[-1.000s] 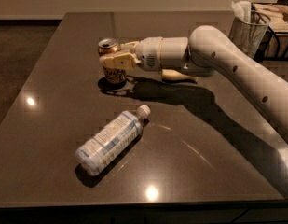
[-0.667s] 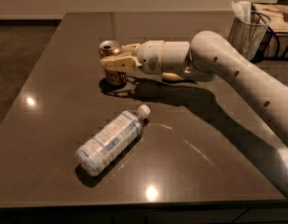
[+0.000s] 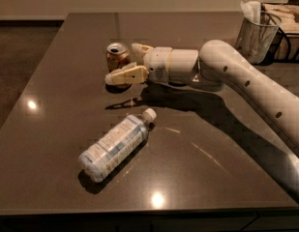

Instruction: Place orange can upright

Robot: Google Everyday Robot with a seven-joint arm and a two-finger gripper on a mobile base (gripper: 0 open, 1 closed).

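The orange can (image 3: 117, 56) stands upright on the dark table (image 3: 212, 178), silver top with pull tab facing up, towards the far left. My gripper (image 3: 123, 63) reaches in from the right at can height and is open. One finger (image 3: 126, 75) lies in front of the can and the other (image 3: 141, 48) sits behind it to the right. The can stands between the fingers, and the front finger is clear of it.
A clear plastic water bottle (image 3: 116, 145) with a white cap lies on its side in front of the can. A metal mesh cup (image 3: 255, 33) with napkins and a wire basket (image 3: 287, 25) stand at the far right. The table's front edge is near.
The fingers have spread apart and the front finger has dropped away from the can. The can now stands free on the table. The bottle has not moved.
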